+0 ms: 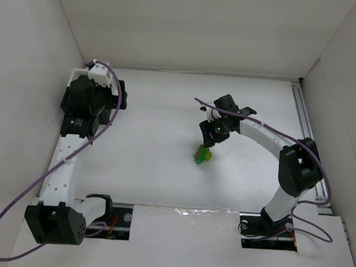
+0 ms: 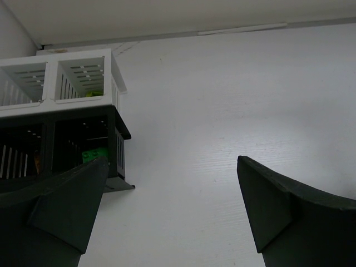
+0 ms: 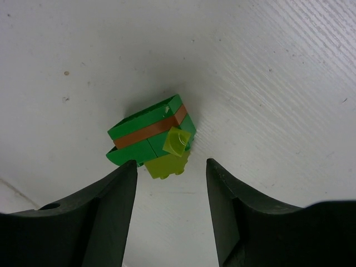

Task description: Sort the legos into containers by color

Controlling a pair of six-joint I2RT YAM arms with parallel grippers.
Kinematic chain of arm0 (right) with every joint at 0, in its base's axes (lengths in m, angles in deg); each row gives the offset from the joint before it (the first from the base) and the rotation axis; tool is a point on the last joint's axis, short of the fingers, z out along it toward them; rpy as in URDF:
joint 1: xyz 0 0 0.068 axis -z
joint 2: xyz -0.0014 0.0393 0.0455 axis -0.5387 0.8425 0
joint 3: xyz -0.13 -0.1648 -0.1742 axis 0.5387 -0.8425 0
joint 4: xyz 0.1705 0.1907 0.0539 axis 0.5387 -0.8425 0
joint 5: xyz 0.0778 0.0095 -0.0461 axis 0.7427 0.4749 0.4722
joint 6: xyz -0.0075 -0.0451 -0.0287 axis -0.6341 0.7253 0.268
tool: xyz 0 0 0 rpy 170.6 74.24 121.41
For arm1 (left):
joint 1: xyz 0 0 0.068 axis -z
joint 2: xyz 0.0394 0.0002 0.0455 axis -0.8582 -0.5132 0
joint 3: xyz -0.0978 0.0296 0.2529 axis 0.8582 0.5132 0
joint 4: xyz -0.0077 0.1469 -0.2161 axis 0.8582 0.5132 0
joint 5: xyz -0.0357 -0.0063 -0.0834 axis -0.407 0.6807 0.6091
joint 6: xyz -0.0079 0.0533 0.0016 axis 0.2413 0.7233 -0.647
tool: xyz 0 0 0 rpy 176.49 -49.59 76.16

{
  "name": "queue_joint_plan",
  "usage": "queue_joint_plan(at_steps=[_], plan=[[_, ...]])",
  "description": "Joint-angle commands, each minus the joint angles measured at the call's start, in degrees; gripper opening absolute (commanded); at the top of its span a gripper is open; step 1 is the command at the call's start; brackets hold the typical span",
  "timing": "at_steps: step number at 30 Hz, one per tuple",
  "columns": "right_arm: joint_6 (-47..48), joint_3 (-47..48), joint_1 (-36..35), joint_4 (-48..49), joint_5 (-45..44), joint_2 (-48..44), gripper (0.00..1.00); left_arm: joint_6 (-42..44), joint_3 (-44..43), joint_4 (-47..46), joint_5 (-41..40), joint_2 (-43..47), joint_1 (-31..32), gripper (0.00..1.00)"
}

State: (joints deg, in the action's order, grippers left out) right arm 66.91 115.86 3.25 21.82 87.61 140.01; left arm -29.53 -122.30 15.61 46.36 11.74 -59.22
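Clumped legos (image 3: 151,136) (green bricks with an orange layer and yellow-green bits stuck on) sit on the white table (image 1: 154,119) near its middle, just ahead of the right gripper (image 3: 170,167), whose jaws stand spread and empty. The left gripper (image 2: 172,164) is likewise released, holding nothing, beside the rack (image 2: 83,105). One dark compartment shows a green brick (image 2: 93,156).

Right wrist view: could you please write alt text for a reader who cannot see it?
A small cluster of lego bricks, green with an orange-brown band and yellow-green pieces, lies on the white table. Two dark fingers stand open in the foreground, their tips just short of it.
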Motion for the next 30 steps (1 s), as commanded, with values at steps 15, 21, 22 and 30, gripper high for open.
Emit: queue_joint_plan(at_steps=[15,21,22,30], plan=[[-1.5,3.6,-2.8,0.1,-1.0,3.6,0.56,0.3,0.6,-3.5,-0.6,0.6,-0.2,1.0],[-2.0,3.1,-2.8,0.1,-1.5,4.1,0.53,0.3,1.1,-3.5,-0.6,0.6,-0.2,1.0],[-2.0,3.1,-2.8,0.1,-1.5,4.1,0.53,0.3,1.1,-3.5,-0.6,0.6,-0.2,1.0],[-2.0,3.1,-2.8,0.1,-2.0,5.2,0.5,0.8,1.6,-4.0,-0.6,0.6,-0.2,1.0]])
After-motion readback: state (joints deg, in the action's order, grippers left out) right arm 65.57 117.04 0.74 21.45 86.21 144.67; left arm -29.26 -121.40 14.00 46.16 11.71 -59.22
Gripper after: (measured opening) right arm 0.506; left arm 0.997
